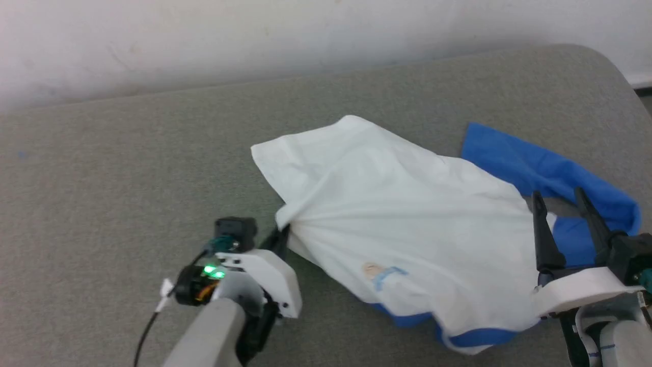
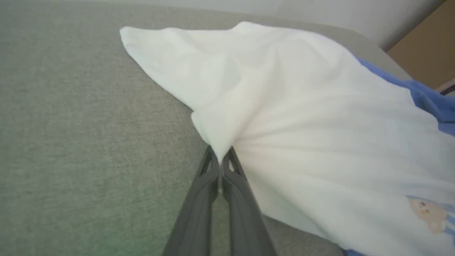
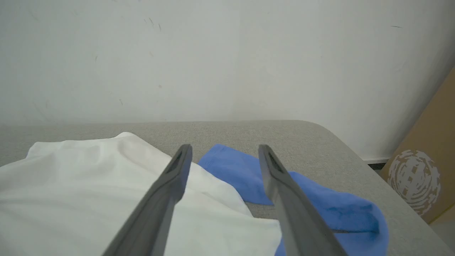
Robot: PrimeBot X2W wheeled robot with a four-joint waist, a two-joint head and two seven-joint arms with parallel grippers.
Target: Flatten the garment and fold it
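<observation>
Bare tabletop lies open across the whole left side and in a strip behind the garment, up to the wall. The rumpled garment and its blue sleeve take up the right, near the rounded corner.

Rumpled white-and-blue garment on table

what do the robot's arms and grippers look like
The left gripper and right gripper each have two long, slim dark grey fingers that taper to tips with a small slot near the end. Both wrists carry white plastic brackets. The left forearm is pale grey, with a green light, a black boxy module and a thin black cable.
</observation>
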